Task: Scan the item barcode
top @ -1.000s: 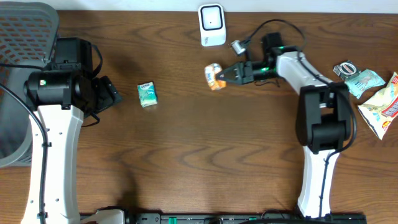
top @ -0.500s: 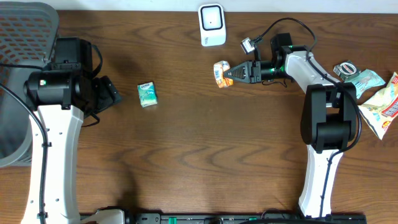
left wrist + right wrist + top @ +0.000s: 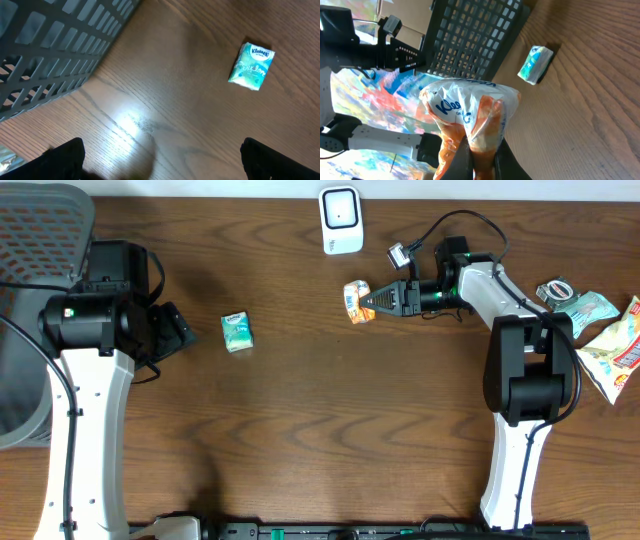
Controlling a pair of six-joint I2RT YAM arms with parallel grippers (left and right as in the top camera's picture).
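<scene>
Right gripper (image 3: 372, 301) with orange-white packet (image 3: 356, 300) shifted slightly to the right since a second ago. Fingers clenched on packet; packet projects past fingertips. Left gripper (image 3: 185, 330) fingers spread wide, nothing between; green tissue pack (image 3: 237, 332) ahead of tips.

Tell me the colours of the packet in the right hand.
The packet is orange and white with blue lettering, clearest in the right wrist view.

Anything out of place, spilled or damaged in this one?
Nothing is spilled or broken. The only oddity is the orange tissue pack. It is pinched in the right gripper near the scanner, and it looks bunched up at the grip. The green tissue pack lies flat on the table.
</scene>
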